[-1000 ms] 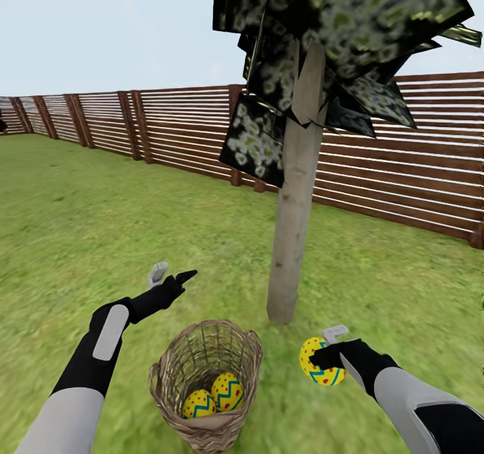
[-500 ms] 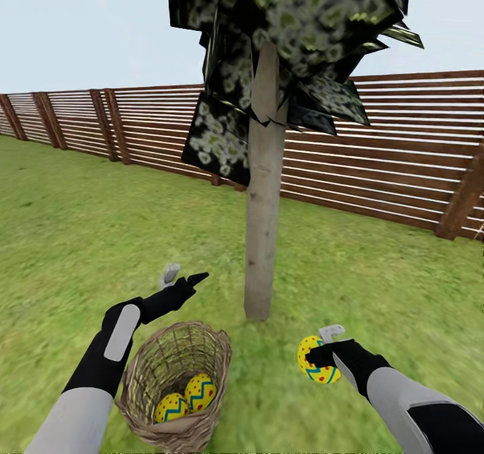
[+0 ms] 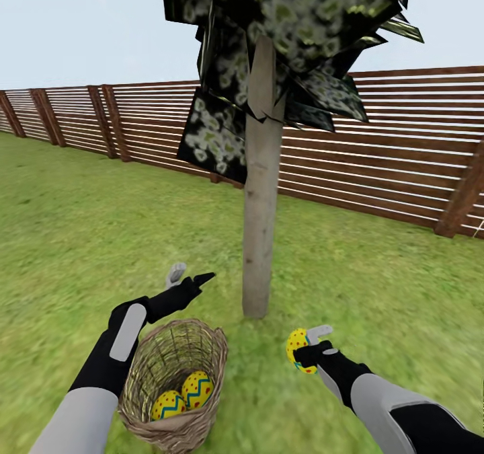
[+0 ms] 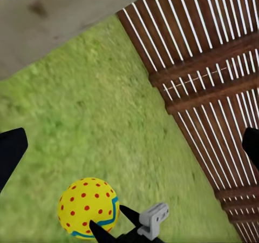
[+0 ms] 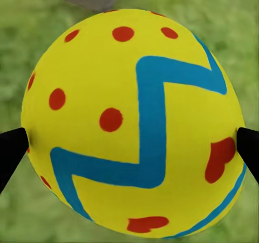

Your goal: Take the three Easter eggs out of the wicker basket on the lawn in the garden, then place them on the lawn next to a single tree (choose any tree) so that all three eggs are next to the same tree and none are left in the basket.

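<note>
Both arms share one livery: pale grey upper segments, black forearms and wrists. The left forearm carries a long, rounded light-grey inset panel. The left pincer [image 3: 189, 278] has two black pointed fingers and one pale grey bracket. The right pincer [image 3: 306, 353] is black, with a small light-grey bracket on its upper side.

The tree [image 3: 261, 192] crown is cut off by the head view's upper edge. The two eggs [image 3: 183, 396] in the basket are half hidden by the basket [image 3: 176, 373] wall. The egg [image 3: 296, 348] clamped in the right gripper [image 3: 310, 346] is partly covered by its fingers.
</note>
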You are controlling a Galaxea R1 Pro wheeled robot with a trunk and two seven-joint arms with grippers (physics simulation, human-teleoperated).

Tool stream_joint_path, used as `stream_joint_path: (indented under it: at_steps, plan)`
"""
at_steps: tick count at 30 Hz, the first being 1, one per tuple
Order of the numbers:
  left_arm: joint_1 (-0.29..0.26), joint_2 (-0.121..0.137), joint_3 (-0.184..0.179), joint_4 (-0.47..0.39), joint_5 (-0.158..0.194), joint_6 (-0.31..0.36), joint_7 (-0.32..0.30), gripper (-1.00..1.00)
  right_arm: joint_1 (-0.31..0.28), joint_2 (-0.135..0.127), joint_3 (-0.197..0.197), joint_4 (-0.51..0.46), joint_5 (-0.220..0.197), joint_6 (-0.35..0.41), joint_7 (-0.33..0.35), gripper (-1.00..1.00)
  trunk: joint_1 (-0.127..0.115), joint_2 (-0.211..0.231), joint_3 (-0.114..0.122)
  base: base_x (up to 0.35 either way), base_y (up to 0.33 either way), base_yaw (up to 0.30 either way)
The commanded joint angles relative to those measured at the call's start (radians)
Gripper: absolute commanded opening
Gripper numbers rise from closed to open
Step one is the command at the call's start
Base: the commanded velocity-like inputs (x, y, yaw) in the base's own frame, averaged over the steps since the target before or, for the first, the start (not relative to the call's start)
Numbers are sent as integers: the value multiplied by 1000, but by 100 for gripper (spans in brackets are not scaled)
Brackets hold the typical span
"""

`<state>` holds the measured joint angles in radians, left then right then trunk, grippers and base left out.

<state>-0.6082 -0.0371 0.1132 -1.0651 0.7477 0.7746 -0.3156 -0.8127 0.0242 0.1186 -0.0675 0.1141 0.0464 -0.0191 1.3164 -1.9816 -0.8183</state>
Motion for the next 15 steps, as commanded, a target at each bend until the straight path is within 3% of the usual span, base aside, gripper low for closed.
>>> stream_joint_path:
  at_steps: [1,3,6,11,15]
  plan:
    - [-1,-1,4,0,0,8,-3,100,0,0,3,-1,11,4,-2,-100,0,0,-1,76,-198,0]
    - [-1,-1,0,0,1,8,-3,100,0,0,3,-1,14,0,-2,-100,0,0,-1,114,-247,0]
    - [-1,-1,-36,2,1,7,-2,100,1,0,3,0,15,-1,-3,-100,0,0,-1,120,-190,0]
    - [-1,-2,-43,-1,4,6,-5,100,1,0,3,2,11,0,-4,-100,0,0,-1,14,-20,0]
    - [-1,-3,-44,0,5,6,-7,100,1,2,3,2,9,2,-4,-100,-15,28,12,0,0,0]
